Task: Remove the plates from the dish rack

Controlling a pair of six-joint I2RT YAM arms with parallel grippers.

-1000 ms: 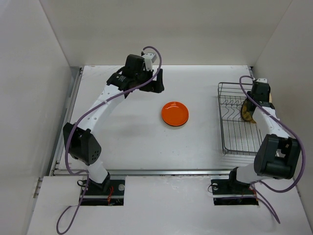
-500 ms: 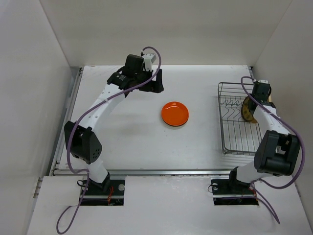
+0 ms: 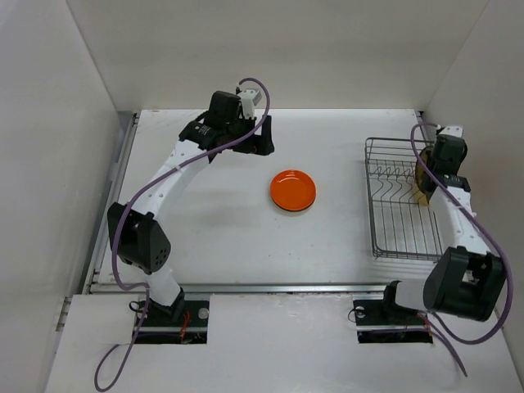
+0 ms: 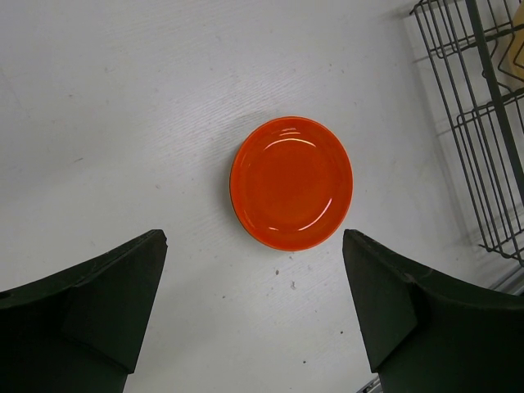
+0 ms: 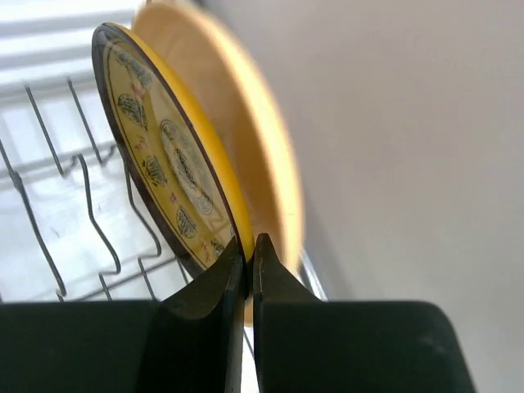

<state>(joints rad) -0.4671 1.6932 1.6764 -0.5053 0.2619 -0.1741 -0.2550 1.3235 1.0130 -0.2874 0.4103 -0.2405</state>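
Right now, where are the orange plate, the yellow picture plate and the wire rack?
orange plate [image 3: 293, 190]: top view, its middle.
yellow picture plate [image 5: 160, 155]: right wrist view, its patterned face.
wire rack [image 3: 370, 196]: top view, its left rim.

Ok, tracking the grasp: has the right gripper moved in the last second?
Yes. Seen from above, the right gripper shifted right, toward the right edge of the rack; it is shut on the patterned plate.
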